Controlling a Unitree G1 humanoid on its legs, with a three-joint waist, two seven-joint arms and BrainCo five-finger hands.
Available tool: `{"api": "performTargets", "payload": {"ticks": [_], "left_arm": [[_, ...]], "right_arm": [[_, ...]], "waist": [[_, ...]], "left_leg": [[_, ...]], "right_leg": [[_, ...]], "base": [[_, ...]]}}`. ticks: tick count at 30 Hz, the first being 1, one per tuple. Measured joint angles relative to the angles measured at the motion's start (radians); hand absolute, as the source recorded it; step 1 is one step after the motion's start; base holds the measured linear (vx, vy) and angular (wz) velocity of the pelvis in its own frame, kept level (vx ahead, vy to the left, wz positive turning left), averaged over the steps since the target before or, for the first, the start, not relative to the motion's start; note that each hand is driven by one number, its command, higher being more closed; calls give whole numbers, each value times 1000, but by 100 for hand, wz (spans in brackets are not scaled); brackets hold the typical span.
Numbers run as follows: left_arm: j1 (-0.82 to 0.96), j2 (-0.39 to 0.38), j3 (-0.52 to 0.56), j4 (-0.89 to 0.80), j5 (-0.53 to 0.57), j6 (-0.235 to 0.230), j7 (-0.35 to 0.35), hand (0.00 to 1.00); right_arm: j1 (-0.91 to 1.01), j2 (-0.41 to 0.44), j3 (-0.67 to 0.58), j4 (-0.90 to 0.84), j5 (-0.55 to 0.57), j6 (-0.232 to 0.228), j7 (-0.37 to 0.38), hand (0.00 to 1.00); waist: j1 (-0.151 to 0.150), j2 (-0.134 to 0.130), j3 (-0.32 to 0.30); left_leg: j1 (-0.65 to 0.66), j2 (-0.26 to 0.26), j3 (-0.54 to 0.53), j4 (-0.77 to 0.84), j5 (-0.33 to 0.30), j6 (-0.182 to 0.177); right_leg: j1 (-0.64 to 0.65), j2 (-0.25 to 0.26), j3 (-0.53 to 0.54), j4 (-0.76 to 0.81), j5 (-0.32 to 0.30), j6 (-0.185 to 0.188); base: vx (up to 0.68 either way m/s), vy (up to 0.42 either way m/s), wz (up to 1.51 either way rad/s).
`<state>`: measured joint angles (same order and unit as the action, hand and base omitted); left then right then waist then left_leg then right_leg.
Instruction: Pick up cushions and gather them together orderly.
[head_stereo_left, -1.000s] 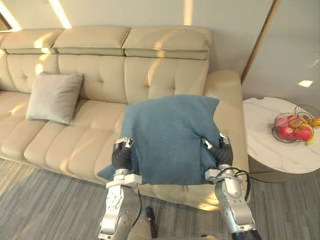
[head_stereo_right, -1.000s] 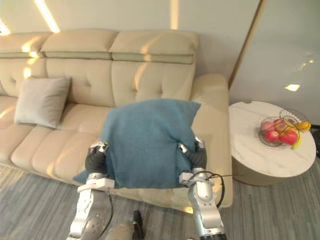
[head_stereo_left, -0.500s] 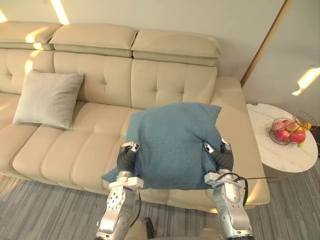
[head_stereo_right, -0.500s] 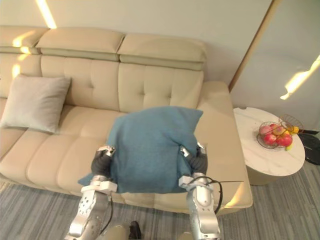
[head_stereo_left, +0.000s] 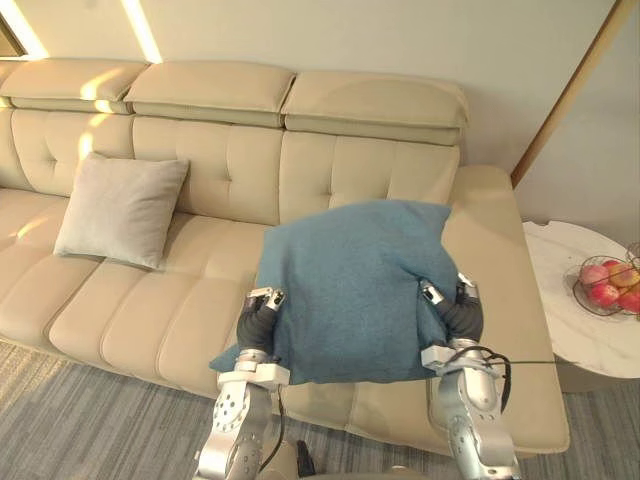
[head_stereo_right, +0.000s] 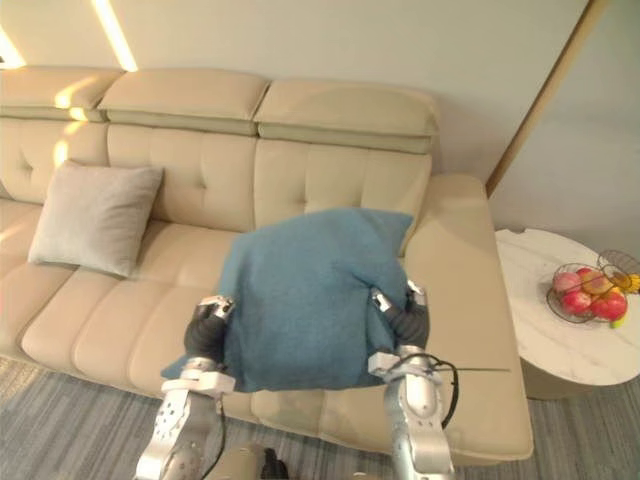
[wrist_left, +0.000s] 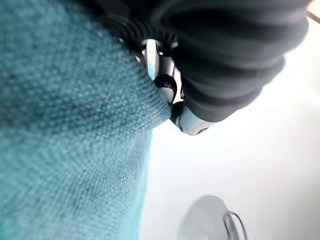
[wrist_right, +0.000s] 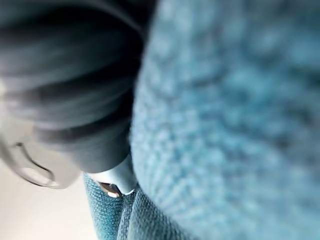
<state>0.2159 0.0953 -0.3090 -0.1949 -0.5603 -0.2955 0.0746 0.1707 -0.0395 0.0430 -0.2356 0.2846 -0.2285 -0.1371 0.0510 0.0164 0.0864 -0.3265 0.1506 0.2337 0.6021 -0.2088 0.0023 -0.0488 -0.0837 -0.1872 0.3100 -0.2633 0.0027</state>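
The blue cushion (head_stereo_left: 345, 290) is pressed between the left hand (head_stereo_left: 255, 320) and the right hand (head_stereo_left: 460, 318); how far either is closed cannot be told.

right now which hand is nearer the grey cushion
Left. The left hand is at the edge of the blue cushion facing the grey cushion; the right hand is at its far edge.

I count 2 cushions, 1 blue cushion (head_stereo_left: 345, 285) and 1 grey cushion (head_stereo_left: 120, 210), plus 1 sofa (head_stereo_left: 330, 170), 1 round table (head_stereo_right: 540, 345) and 1 fruit bowl (head_stereo_right: 560, 312).
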Motion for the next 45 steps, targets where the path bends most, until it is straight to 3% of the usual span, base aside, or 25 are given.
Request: {"api": "performTargets", "payload": {"ticks": [2,5,10,16,21,25,27,30,36,38,39,42,45], "left_arm": [[-1,-18,0,1,1,1,-1,100],[-2,-3,-5,3,3,1,-1,100],[-4,24,-23,30,10,-2,-1,100],[-32,30,-39,99,45,-1,7,100],[-151,30,-38,109,84,-3,83,100],[-372,30,-18,121,139,-25,183,100],[-553,34,11,190,165,-48,244,100],[-862,105,13,339,167,-64,316,100],[-1350,174,87,679,167,-66,377,100],[-1428,175,102,761,167,-64,384,100],[-1482,175,108,813,165,-61,385,0],[-1612,175,134,931,164,-59,382,0],[-1701,157,169,1007,114,-60,336,0]], "right_arm": [[2,3,-4,-9,-1,-2,-1,100],[16,28,-10,-9,-5,-2,-1,100],[33,48,-17,20,-9,-2,-1,100],[-9,39,-37,105,-31,-2,-13,100],[-122,39,-34,104,-92,-2,-87,100],[-306,35,-36,107,-134,-7,-188,100],[-479,-1,-45,180,-160,-10,-244,100],[-772,-82,-94,346,-165,-8,-299,100],[-1265,-186,-144,694,-155,3,-344,100],[-1337,-194,-153,768,-152,5,-349,100],[-1382,-204,-157,813,-141,9,-355,0],[-1487,-236,-159,931,-114,24,-371,0],[-1564,-252,-154,1049,-39,51,-357,0]], "waist": [[0,5,-10],[-6,-31,-24],[-7,-51,-39],[-16,-50,-39],[-12,-49,-32],[-5,-42,-24],[2,-30,-14],[11,-15,5],[15,15,135],[14,18,139],[13,18,140],[14,19,161],[15,17,173]], "left_leg": [[74,-1,-65,-198,35,-76],[89,-39,-37,-250,45,-68],[140,-76,-8,-325,62,-46],[100,-79,4,-431,135,-41],[14,-58,31,-443,169,-34],[-105,-55,32,-440,201,-27],[-175,-49,29,-444,229,-24],[-272,-45,18,-499,312,-18],[-345,-52,-10,-647,451,-22],[-372,-53,-27,-669,474,-33],[-396,-52,-35,-680,484,-41],[-445,-47,-48,-703,504,-48],[-511,-40,-51,-703,514,-62]], "right_leg": [[-5,-2,34,-10,7,22],[1,-32,51,-70,28,56],[34,-56,89,-146,67,71],[-38,-39,121,-219,154,62],[-148,-21,147,-211,198,61],[-277,-18,151,-188,206,64],[-358,-14,148,-165,218,61],[-469,-4,141,-172,260,62],[-601,11,127,-173,306,57],[-636,11,118,-173,311,57],[-662,12,111,-173,312,57],[-713,16,92,-173,315,54],[-771,21,77,-174,315,54]], "base": [[96,168,-27],[82,147,-15],[60,94,-16],[-39,11,-16],[-124,6,-17],[-189,14,-5],[-177,8,0],[-145,5,9],[-86,5,4],[-27,12,5],[1,11,8],[25,3,7],[31,-11,6]]}}
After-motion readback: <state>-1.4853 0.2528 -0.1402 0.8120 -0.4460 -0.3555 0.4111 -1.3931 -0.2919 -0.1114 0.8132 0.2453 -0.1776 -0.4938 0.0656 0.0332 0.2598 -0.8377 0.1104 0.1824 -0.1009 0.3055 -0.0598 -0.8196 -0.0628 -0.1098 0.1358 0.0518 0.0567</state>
